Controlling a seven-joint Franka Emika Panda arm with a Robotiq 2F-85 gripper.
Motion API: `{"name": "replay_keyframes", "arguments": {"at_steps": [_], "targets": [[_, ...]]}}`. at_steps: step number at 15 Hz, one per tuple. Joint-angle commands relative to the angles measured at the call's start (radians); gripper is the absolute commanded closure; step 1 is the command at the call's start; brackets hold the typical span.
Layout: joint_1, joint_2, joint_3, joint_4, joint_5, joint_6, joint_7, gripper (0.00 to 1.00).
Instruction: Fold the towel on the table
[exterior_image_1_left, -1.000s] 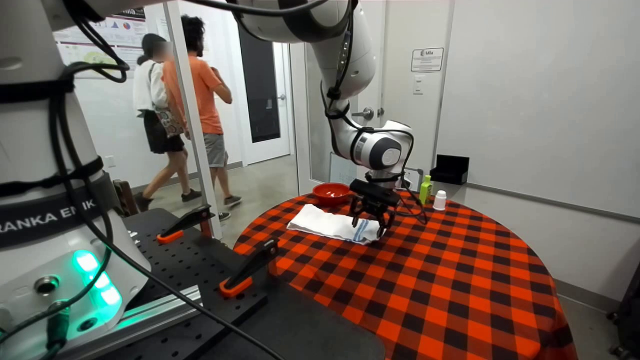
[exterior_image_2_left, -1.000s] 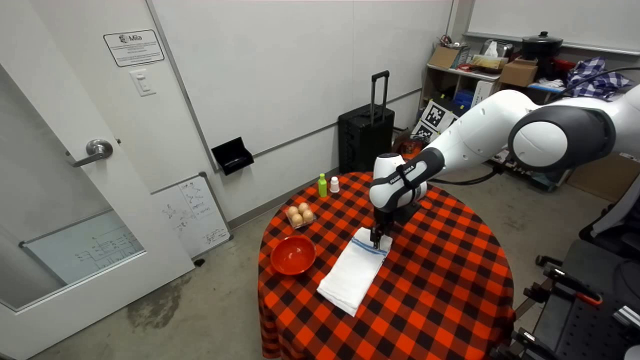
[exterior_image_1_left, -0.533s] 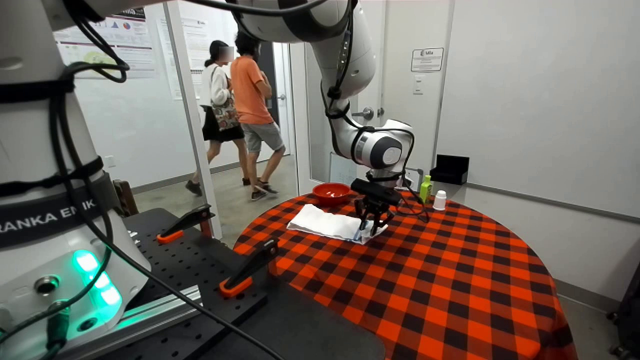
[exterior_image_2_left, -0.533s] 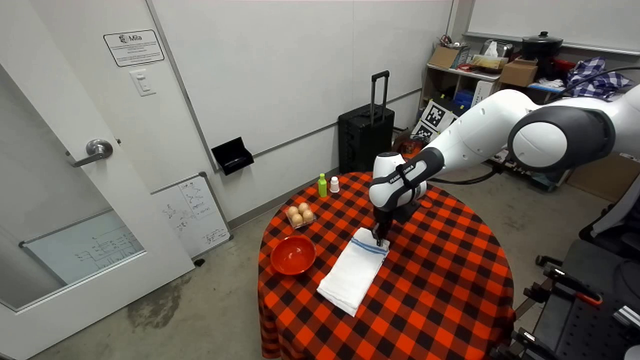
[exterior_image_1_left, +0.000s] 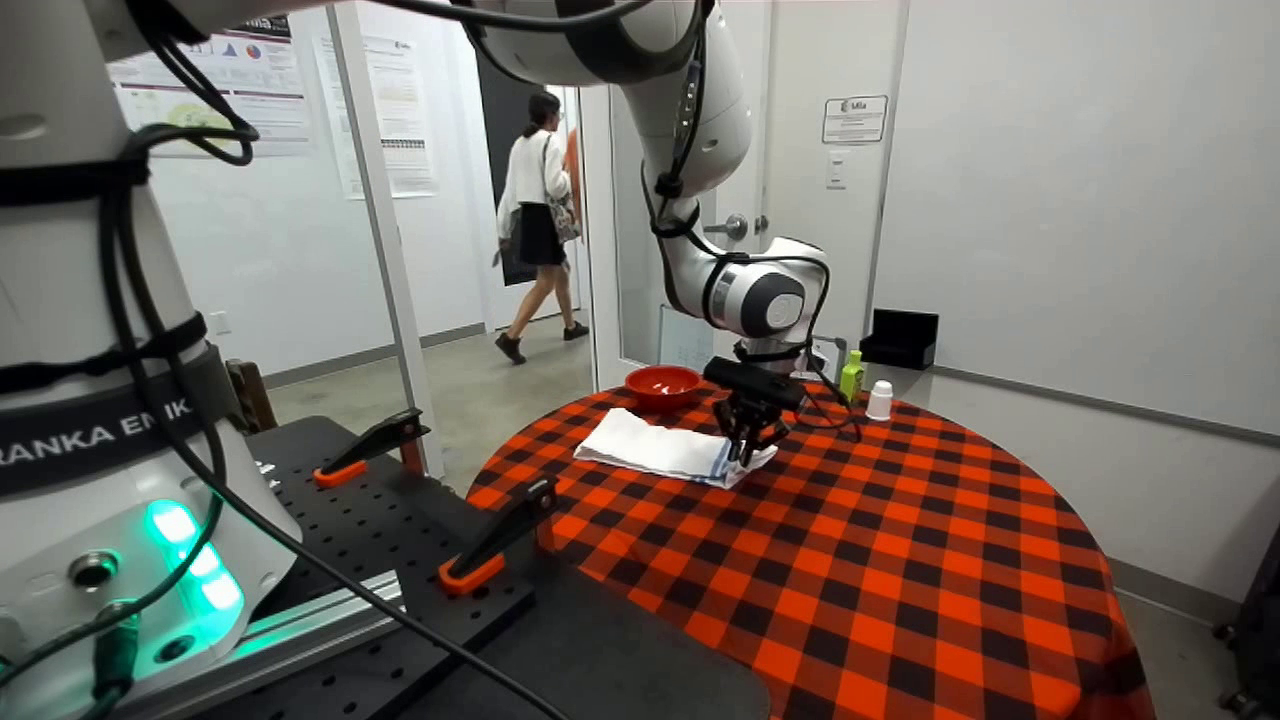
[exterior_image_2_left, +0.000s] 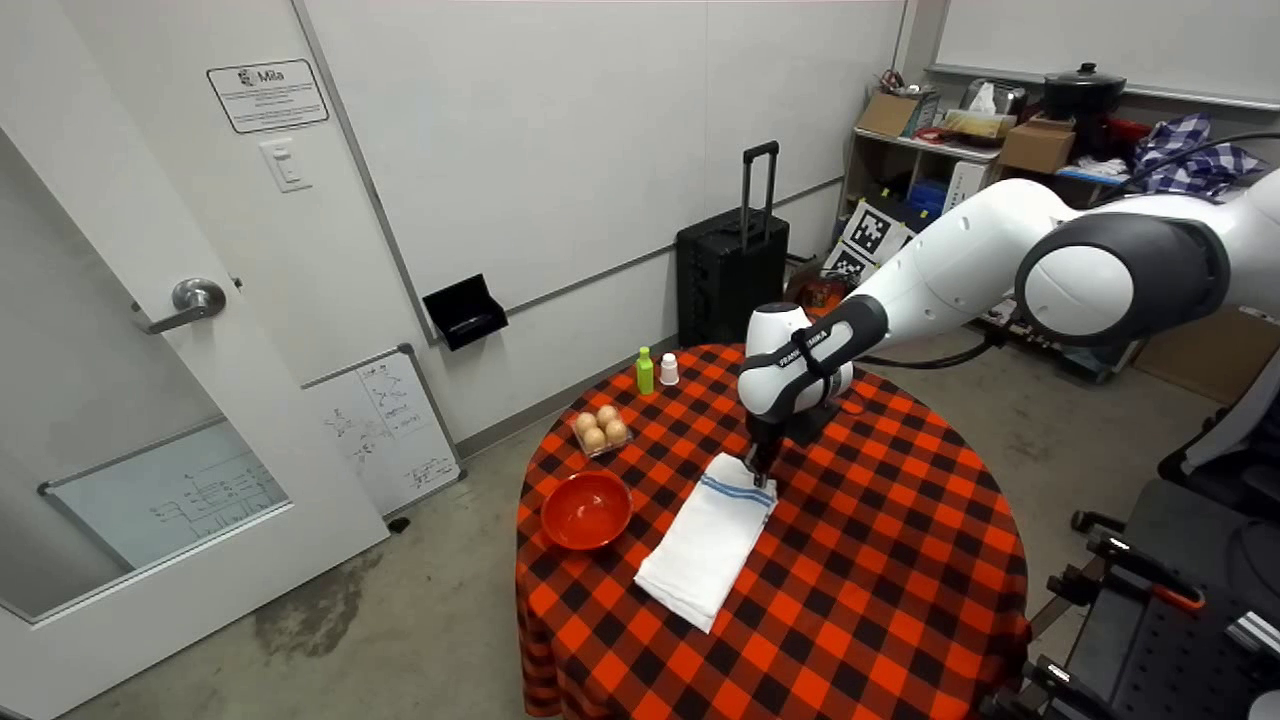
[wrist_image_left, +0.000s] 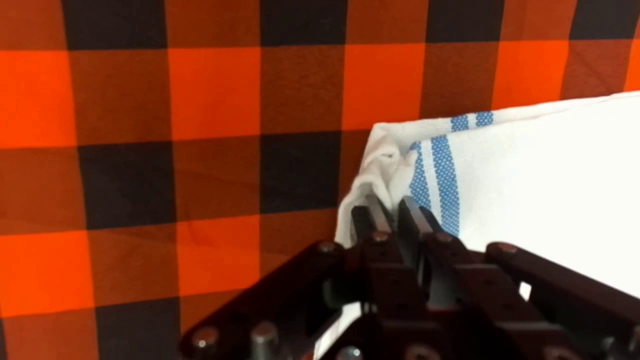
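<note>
The Robotiq gripper (wrist_image_left: 389, 211) pinches one bunched end of the blue-striped white towel (exterior_image_2_left: 705, 545) — which lies, layered, on the round check-clothed table (exterior_image_2_left: 880, 590). Farther off are a red bowl (exterior_image_2_left: 586, 512), four eggs (exterior_image_2_left: 594, 438) — then a green bottle (exterior_image_2_left: 645, 374).

The arm (exterior_image_2_left: 945, 265) reaches outward, bent down at the wrist (exterior_image_1_left: 765, 300). The hand (wrist_image_left: 391, 212) points downward, its two fingers (wrist_image_left: 416, 216) pinched close together.

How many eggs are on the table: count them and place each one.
4, all in the tray, as pictured in an exterior view: the left egg, the top egg, the right egg and the bottom egg. None seem hidden.
</note>
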Motion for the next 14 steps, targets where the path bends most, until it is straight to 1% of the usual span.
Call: {"name": "replay_keyframes", "arguments": {"at_steps": [1,4,7,8,9,14], "targets": [[0.011,0.002,-0.009,-0.002,0.010,0.060,0.004,0.98],[0.009,0.008,-0.005,-0.008,0.014,0.133,0.015,0.98],[0.009,0.006,-0.006,-0.013,0.014,0.133,0.022,0.98],[0.008,0.004,-0.004,-0.014,0.015,0.120,0.024,0.90],[0.010,0.002,-0.007,-0.014,0.013,0.107,0.026,0.98],[0.031,-0.006,-0.035,-0.017,0.009,0.081,0.072,0.98]]}}
